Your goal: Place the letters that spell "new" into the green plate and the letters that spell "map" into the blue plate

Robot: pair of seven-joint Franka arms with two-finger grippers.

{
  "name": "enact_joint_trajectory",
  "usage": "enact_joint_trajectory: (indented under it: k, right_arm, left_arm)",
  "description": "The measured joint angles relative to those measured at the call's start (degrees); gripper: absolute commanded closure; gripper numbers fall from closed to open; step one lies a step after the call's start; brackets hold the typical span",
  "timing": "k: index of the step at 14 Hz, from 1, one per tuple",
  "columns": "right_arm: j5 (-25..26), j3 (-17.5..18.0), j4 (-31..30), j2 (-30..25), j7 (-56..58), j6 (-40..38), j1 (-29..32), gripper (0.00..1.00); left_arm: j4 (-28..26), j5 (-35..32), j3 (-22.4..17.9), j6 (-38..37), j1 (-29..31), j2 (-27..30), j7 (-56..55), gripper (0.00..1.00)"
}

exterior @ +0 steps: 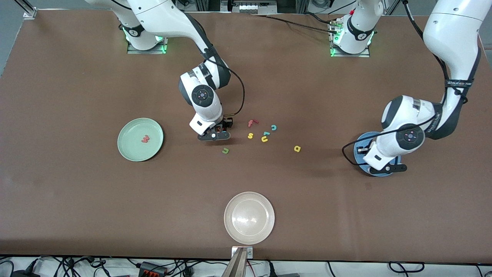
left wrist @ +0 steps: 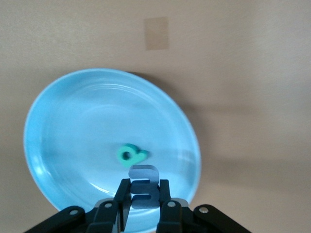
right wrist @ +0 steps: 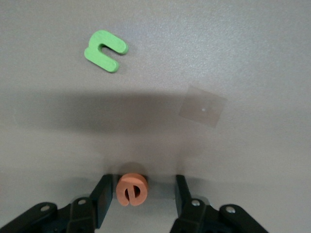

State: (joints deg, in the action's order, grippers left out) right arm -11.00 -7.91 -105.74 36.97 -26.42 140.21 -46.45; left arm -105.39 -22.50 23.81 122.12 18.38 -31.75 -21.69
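Observation:
My left gripper hangs over the blue plate, shut on the blue "m". The teal "p" lies in that plate. In the front view this gripper covers much of the blue plate. My right gripper is down at the table, open, with the orange "e" between its fingers, close against one and apart from the other. The green "n" lies nearby. The red "w" rests in the green plate. The yellow "a" lies on the table.
Beside the right gripper, toward the left arm's end, lie a red "f", a teal "c", a yellow "s" and a yellow "u". A whitish plate sits near the front edge.

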Motion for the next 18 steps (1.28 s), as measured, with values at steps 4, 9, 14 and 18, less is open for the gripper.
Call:
enact_joint_trajectory:
  k: [4, 9, 14, 18]
  right_arm:
    - [0.0, 0.0, 0.1, -0.2, 0.0, 0.0, -0.5, 0.77]
    - [-0.4, -0.5, 0.1, -0.3, -0.3, 0.0, -0.5, 0.89]
    - [-0.5, -7.1, 0.2, -2.7, -0.1, -7.2, 3.1, 0.89]
    - [-0.5, -14.8, 0.2, -6.4, 8.7, -18.7, 7.7, 0.88]
  left_arm:
    - [0.0, 0.0, 0.2, 0.0, 0.5, -1.0, 1.4, 0.0]
    - [1.1, 0.0, 5.0, 0.0, 0.3, -0.7, 1.6, 0.0]
    - [2.4, 0.0, 12.2, 0.4, -3.7, -1.0, 1.6, 0.0]
    - [4.8, -4.8, 12.0, 4.3, -12.9, -5.6, 0.8, 0.0]
